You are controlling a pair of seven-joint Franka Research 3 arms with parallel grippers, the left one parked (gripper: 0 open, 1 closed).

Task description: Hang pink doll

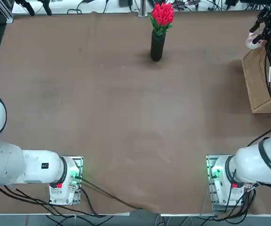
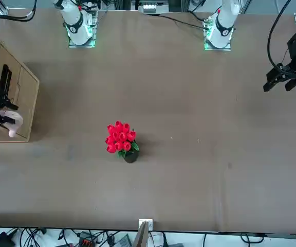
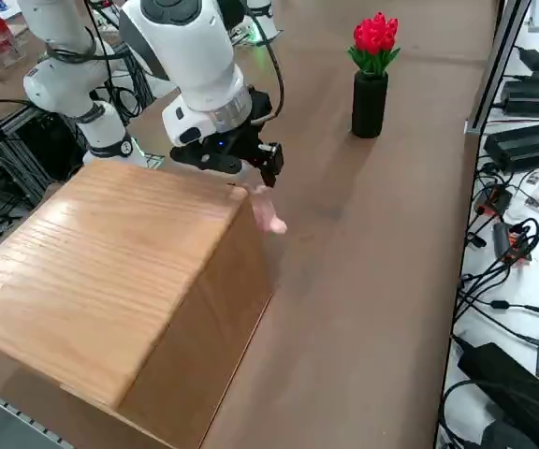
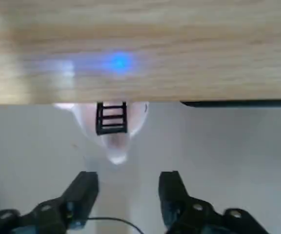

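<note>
Pink doll seen hung on black hook at wooden box edge, upper right of top view. Right gripper held just beside it, fingers spread, nothing gripped.

Right arm: glossy white rounded shells, black joint bands. Right gripper: matte black, two blocky fingers. Black cables trail from its base, which shows green and red lights.

pink doll blurred — top behind wooden box
</note>
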